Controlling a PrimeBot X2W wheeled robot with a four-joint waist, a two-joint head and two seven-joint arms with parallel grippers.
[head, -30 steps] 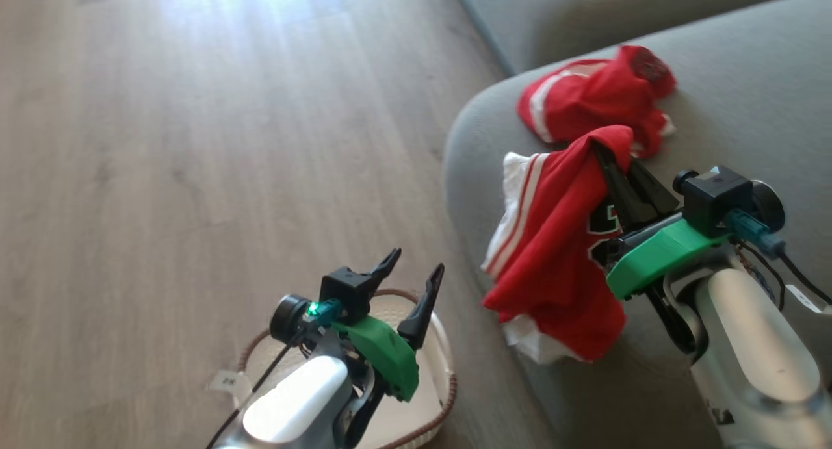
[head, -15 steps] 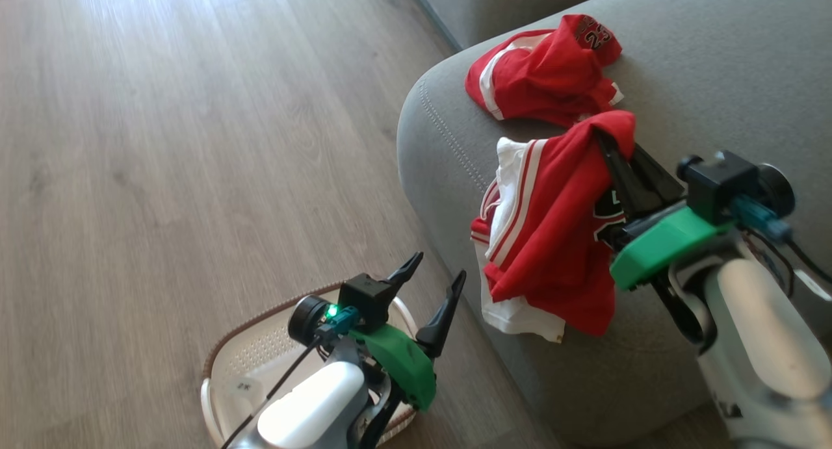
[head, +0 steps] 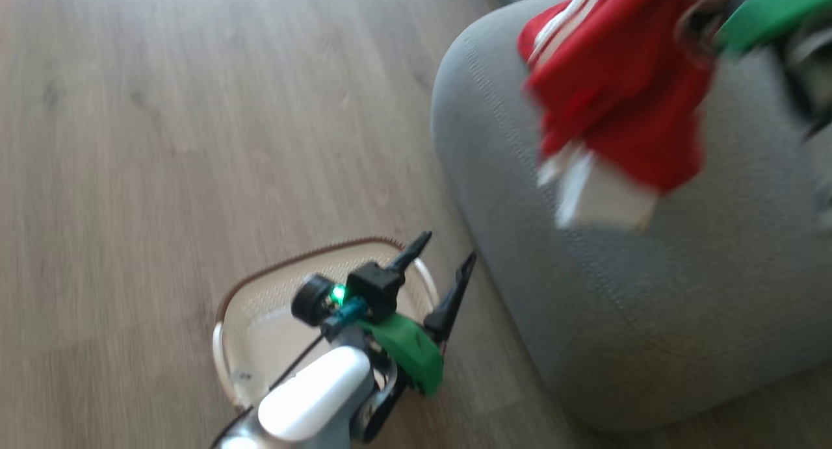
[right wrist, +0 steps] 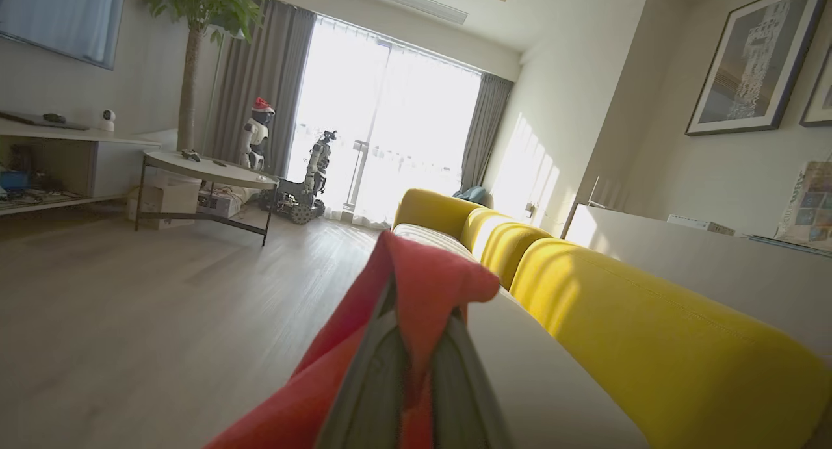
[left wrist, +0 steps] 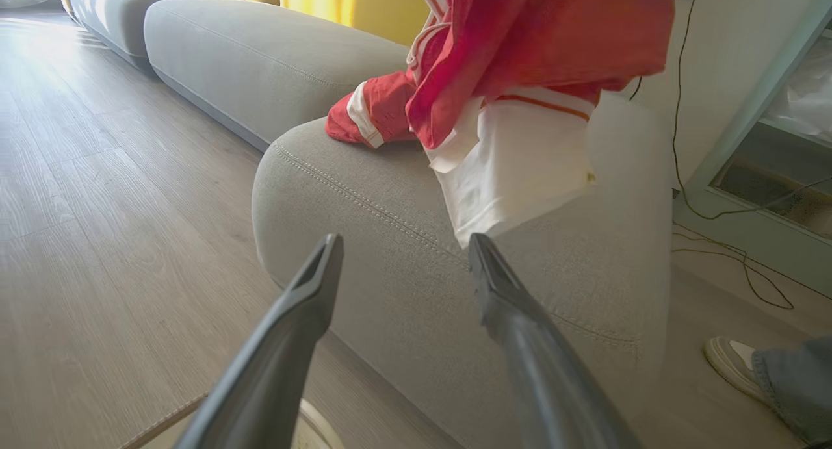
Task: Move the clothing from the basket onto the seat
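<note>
My right gripper [right wrist: 419,319] is shut on a fold of the red clothing [right wrist: 429,273]. In the head view this garment [head: 617,91] hangs blurred, with a white lining, below my right gripper's green mount [head: 767,7], over the rounded end of the grey seat [head: 585,293]. In the left wrist view it [left wrist: 539,46] dangles above the seat [left wrist: 364,241], and a second red piece [left wrist: 370,114] lies on the cushion. My left gripper [head: 447,249] [left wrist: 403,241] stands open and holds nothing, above the cream basket [head: 260,273]. What shows of the basket's inside is bare.
The basket stands on a wooden floor [head: 162,143] close to the seat's end. A person's shoe [left wrist: 731,364] and trouser leg are beyond the seat. Yellow backrests [right wrist: 650,325] line the seat. Farther off are a round table [right wrist: 201,169] and other robots [right wrist: 305,176].
The head camera has shifted. My right gripper has risen toward the picture's top right with the red garment, which now hangs free. The left gripper stays open over the basket.
</note>
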